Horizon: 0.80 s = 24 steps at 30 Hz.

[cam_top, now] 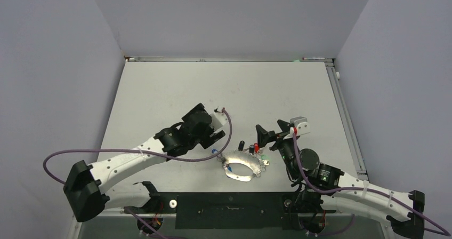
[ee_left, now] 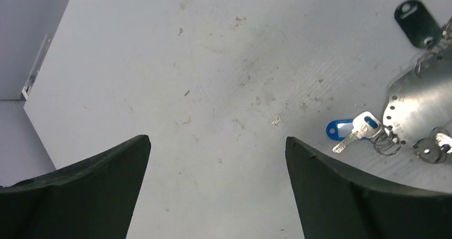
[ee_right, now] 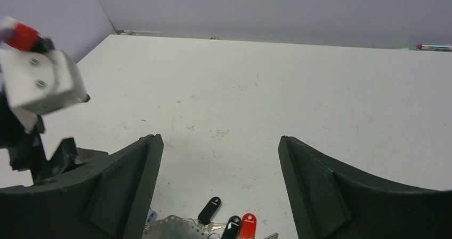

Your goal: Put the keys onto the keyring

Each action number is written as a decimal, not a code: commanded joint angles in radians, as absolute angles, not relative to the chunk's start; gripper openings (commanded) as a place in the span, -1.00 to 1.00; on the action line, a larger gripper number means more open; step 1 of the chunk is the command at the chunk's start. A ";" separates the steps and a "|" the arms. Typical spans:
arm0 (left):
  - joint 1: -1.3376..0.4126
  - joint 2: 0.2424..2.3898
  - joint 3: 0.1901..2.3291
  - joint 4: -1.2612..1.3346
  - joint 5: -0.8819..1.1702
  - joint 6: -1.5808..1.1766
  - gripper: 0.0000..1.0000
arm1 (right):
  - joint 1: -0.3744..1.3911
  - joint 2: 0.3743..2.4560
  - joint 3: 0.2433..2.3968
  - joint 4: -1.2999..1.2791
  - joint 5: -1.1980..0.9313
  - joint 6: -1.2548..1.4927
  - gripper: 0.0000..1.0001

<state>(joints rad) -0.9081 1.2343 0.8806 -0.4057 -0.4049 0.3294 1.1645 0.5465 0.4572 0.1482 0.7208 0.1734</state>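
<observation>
The keyring [cam_top: 242,163] is a flat silvery perforated metal oval lying near the table's front middle. Keys with black [cam_top: 242,144], red [cam_top: 256,147], green and blue [cam_top: 214,152] tags cluster round its rim. My left gripper [cam_top: 217,132] is open and empty, above and left of the keyring. In the left wrist view [ee_left: 217,139] the blue-tagged key [ee_left: 349,129] and the keyring [ee_left: 421,97] lie right of the fingers. My right gripper [cam_top: 271,132] is open and empty, high above the table, to the right of the keyring. The right wrist view [ee_right: 219,138] shows black [ee_right: 209,209] and red [ee_right: 248,225] tags below the gap.
Grey walls enclose the white table [cam_top: 224,89] on three sides. A metal rail [cam_top: 346,121] runs along its right edge. The left arm's wrist camera block [ee_right: 40,79] shows at the left of the right wrist view. A purple cable [cam_top: 226,137] loops beside the left gripper.
</observation>
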 commanded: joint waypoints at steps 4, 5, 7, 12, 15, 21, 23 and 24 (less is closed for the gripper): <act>-0.866 1.017 0.850 -0.274 -0.505 -0.055 0.93 | 1.151 0.628 0.444 0.238 0.750 0.175 0.75; -0.846 1.008 0.864 -0.298 -0.507 -0.097 0.93 | 1.149 0.638 0.443 0.249 0.751 0.180 0.76; -0.800 1.008 0.895 -0.343 -0.530 -0.152 0.92 | 1.148 0.657 0.445 0.265 0.757 0.189 0.77; -0.716 0.987 0.912 -0.305 -0.550 -0.218 0.92 | 1.146 0.705 0.475 0.292 0.765 0.212 0.77; -0.721 0.896 1.005 -0.312 -0.607 -0.300 0.92 | 1.146 0.724 0.492 0.291 0.702 0.261 0.78; -0.714 0.634 0.836 -0.175 -0.517 -0.188 0.92 | 1.146 0.762 0.446 0.450 0.635 0.298 0.78; -0.715 0.650 0.859 -0.208 -0.583 -0.188 0.92 | 1.144 0.796 0.430 0.497 0.596 0.292 0.78; -0.713 0.666 0.876 -0.235 -0.615 -0.192 0.92 | 1.144 0.817 0.429 0.514 0.564 0.282 0.78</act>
<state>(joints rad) -0.7181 0.6205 0.8612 -0.2527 -0.5495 -0.2108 1.1515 0.7616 0.4450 0.3626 0.6582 0.2634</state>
